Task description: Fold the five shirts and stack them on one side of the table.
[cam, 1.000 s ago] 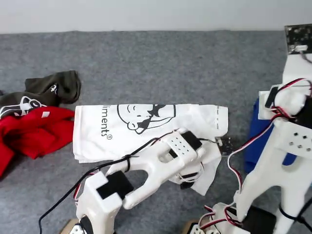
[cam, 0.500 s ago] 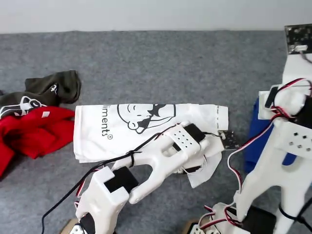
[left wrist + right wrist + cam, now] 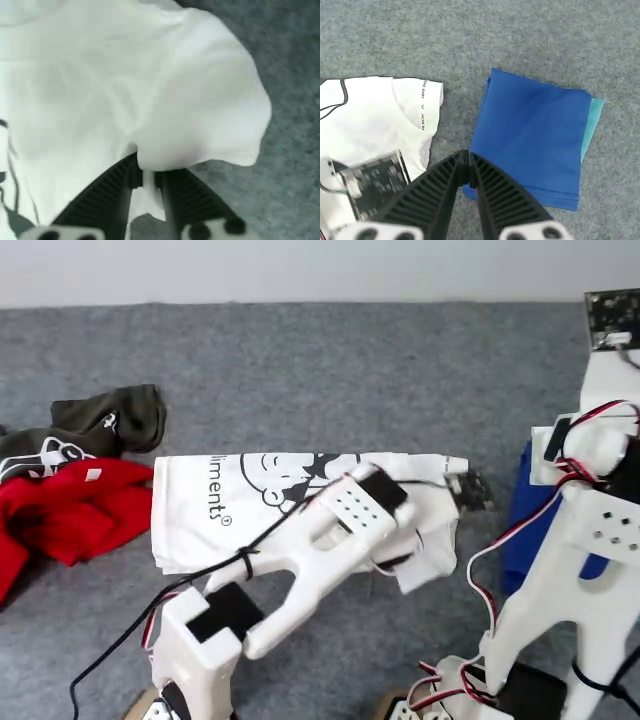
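The soft, limp white shirt [image 3: 215, 510] lay mid-frame on the tabletop [image 3: 350, 370]. Fingers of the left gripper [image 3: 145, 181] pinched its lower-right edge, a sound hold. The right gripper [image 3: 469, 172] was closed, empty.

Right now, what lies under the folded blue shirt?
A teal cloth lies under the blue shirt; only a strip along one edge sticks out. The rest is covered, so anything further beneath cannot be seen.

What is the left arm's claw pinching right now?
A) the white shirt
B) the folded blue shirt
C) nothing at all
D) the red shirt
A: the left wrist view shows the left gripper shut on a fold of the white shirt.
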{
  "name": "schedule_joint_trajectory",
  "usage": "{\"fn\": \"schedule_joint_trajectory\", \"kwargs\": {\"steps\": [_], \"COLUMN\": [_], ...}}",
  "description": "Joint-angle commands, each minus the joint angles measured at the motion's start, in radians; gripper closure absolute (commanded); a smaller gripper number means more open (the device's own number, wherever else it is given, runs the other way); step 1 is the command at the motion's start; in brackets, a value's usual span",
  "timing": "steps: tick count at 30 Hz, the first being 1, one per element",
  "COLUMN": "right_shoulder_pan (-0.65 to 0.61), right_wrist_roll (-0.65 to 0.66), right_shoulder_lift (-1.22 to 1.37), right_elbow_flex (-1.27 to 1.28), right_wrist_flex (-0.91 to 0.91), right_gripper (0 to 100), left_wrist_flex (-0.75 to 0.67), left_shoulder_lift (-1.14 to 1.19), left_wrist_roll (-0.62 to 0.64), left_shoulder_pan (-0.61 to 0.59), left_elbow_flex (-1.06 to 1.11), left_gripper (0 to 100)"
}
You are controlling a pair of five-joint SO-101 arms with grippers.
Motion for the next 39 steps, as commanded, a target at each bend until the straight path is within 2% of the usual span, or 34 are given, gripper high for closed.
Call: {"fn": "schedule_joint_trajectory", "kwargs": {"steps": [1, 7, 10, 13, 21, 27, 33, 39], "right_shoulder_pan": [0.01, 0.008, 0.008, 0.008, 0.008, 0.008, 0.008, 0.008], "right_wrist_roll": [-0.002, -0.002, -0.002, -0.002, -0.002, -0.002, -0.002, -0.002], "right_shoulder_lift": [-0.027, -0.027, -0.027, -0.027, -0.027, -0.028, -0.028, -0.028], "right_elbow_flex": [-0.005, -0.003, -0.003, -0.003, -0.003, -0.003, -0.003, -0.003], "right_wrist_flex": [0.038, 0.038, 0.038, 0.038, 0.039, 0.039, 0.039, 0.041], "right_gripper": [98.7, 98.7, 98.7, 98.7, 98.7, 98.7, 98.7, 98.7], "left_wrist_flex": [-0.068, -0.137, -0.164, -0.204, -0.236, -0.103, 0.084, 0.189], "left_shoulder_lift": [-0.068, -0.068, -0.064, -0.031, 0.161, 0.29, 0.365, 0.397], "left_wrist_roll": [-0.003, -0.003, 0.002, 0.057, 0.026, 0.025, 0.025, 0.025], "left_shoulder_pan": [-0.052, -0.11, -0.141, -0.178, -0.259, -0.31, -0.311, -0.31], "left_elbow_flex": [-0.051, -0.051, -0.048, -0.051, -0.13, -0.377, -0.651, -0.851], "left_gripper": [99, 96, 87, 80, 79, 79, 79, 79]}}
